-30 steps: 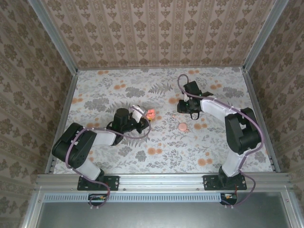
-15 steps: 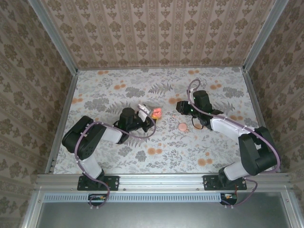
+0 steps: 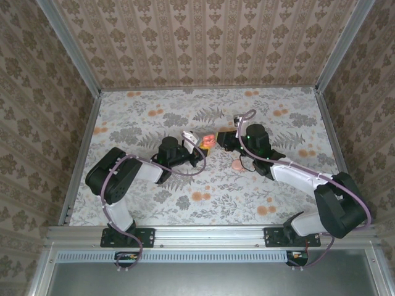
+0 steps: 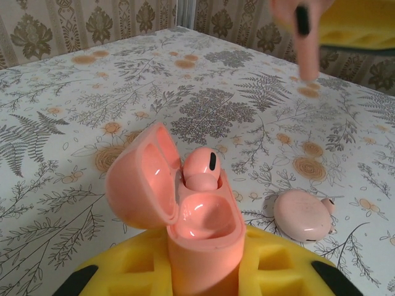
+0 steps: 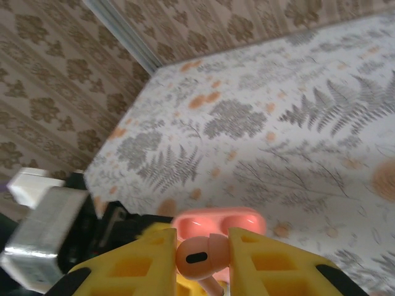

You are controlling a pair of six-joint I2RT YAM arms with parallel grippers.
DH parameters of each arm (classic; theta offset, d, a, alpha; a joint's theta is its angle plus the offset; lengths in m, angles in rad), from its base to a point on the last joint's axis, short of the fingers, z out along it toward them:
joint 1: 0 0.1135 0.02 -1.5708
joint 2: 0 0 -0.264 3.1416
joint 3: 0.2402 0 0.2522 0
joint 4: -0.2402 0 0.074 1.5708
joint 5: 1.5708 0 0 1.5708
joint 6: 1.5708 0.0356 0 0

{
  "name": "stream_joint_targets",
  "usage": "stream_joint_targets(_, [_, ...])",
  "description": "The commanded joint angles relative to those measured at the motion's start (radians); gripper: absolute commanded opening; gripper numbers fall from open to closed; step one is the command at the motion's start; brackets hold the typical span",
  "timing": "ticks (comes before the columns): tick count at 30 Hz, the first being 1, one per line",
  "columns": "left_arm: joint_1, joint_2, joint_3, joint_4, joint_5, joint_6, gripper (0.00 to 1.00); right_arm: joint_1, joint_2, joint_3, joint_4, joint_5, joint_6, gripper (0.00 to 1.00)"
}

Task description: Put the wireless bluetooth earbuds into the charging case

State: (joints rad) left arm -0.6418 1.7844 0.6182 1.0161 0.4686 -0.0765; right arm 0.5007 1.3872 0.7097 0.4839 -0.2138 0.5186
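no legible text, no labels, brands, numbers or signs on anything

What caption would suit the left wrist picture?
Left gripper holds the open charging case, one earbud seated; right gripper hovers above with the second earbud.

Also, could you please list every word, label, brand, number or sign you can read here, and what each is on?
None can be read.
The open charging case, the earbud seated in it, the second earbud and the pink disc are all plain; the table cover and wallpaper carry only printed patterns.
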Motion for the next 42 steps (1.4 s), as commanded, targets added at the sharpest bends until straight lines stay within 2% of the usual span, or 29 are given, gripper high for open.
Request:
stream_joint_targets(1, [-0.009,0.012,0.026,0.074,0.02,-0.04,0.08,0.023,-0.009,-0.015,0.092,0.038,-0.024,0.25])
stream_joint_targets(13, [-0.012,0.023,0.031,0.143,0.024,-0.084,0.08,0.057,0.094,0.005,0.198,0.026,0.008,0.25])
stream_joint_targets(42, [-0.012,0.021,0.028,0.226,0.028,-0.13,0.09,0.061,0.161,0.004,0.314,-0.006,0.069,0.25])
